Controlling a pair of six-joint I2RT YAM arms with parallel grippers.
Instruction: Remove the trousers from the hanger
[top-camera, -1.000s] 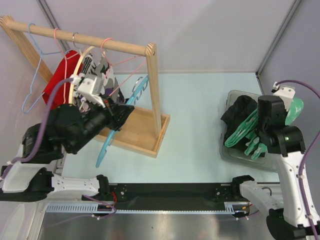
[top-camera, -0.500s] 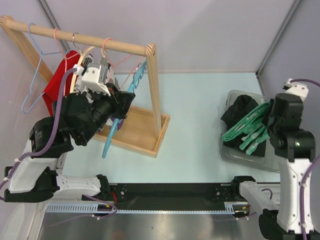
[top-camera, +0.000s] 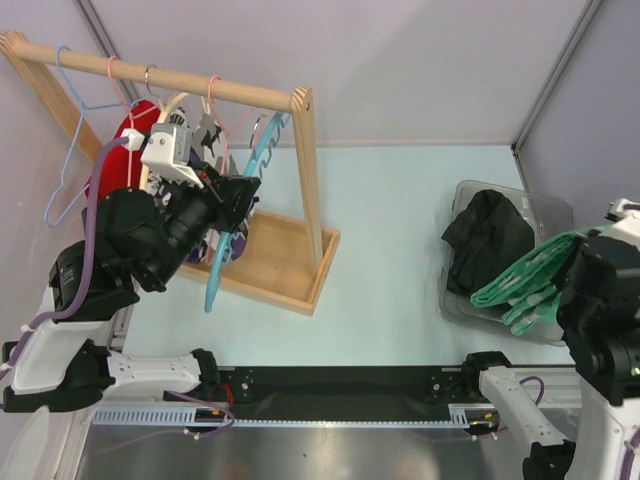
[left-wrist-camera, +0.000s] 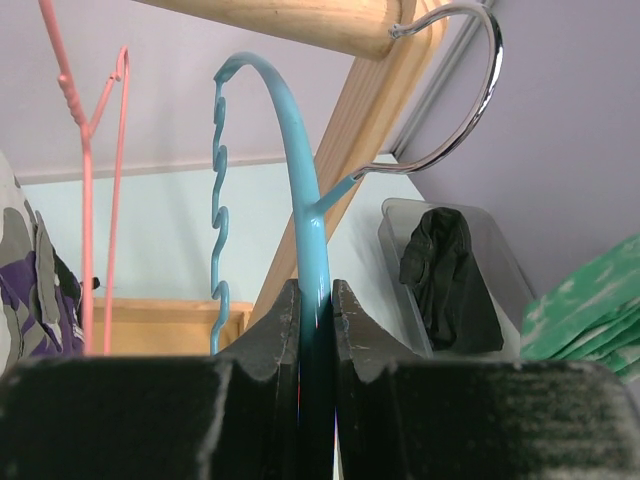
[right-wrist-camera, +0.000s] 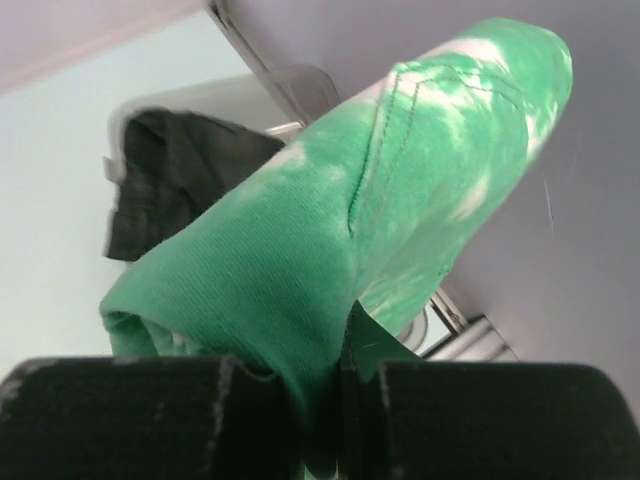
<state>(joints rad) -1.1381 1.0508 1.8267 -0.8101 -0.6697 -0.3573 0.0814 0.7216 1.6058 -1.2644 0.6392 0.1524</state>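
Observation:
My left gripper (top-camera: 240, 195) (left-wrist-camera: 314, 300) is shut on the blue plastic hanger (top-camera: 222, 260) (left-wrist-camera: 300, 190), which is bare. Its metal hook (left-wrist-camera: 470, 110) sits just under the right end of the wooden rail (top-camera: 200, 85) (left-wrist-camera: 330, 20). My right gripper (right-wrist-camera: 335, 385) is shut on the green and white trousers (top-camera: 525, 285) (right-wrist-camera: 360, 200). It holds them bunched over the near right part of the clear bin (top-camera: 545, 205), off the hanger. The right gripper itself is at the right edge of the top view.
The wooden rack's post (top-camera: 310, 170) and base tray (top-camera: 290, 265) stand left of centre. Red and patterned garments (top-camera: 110, 165) and pink and light blue wire hangers (top-camera: 65, 110) hang on the rail. A black garment (top-camera: 480, 235) lies in the bin.
My left gripper has lifted the blue hanger up toward the rail. My right gripper has drawn the green trousers toward the near right, away from the bin's centre.

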